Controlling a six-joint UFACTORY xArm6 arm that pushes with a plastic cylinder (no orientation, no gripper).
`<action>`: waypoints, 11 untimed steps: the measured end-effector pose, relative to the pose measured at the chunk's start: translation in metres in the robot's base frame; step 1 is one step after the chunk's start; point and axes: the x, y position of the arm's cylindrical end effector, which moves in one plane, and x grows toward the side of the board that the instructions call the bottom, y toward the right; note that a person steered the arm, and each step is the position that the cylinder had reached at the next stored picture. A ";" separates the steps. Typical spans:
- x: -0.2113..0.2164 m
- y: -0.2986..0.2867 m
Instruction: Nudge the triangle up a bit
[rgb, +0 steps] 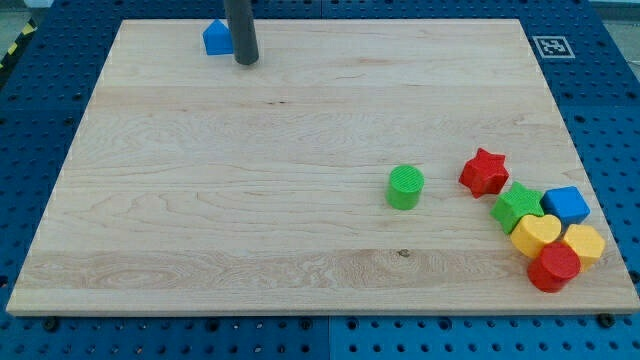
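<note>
A blue triangle block (215, 38) lies near the view's top left of the wooden board (250, 200). My tip (246, 60) is the lower end of a dark rod that comes down from the view's top edge. It sits just right of and slightly below the blue triangle, very close to its right side; I cannot tell whether they touch.
A green cylinder (405, 187) stands right of centre. At the lower right sit a red star (485, 171), green star (517, 207), blue cube (566, 205), yellow heart (536, 234), yellow hexagon (584, 243) and red cylinder (553, 267). A marker tag (552, 46) lies off the board's top right corner.
</note>
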 end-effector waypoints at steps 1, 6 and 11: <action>0.000 0.000; -0.026 -0.040; -0.071 -0.018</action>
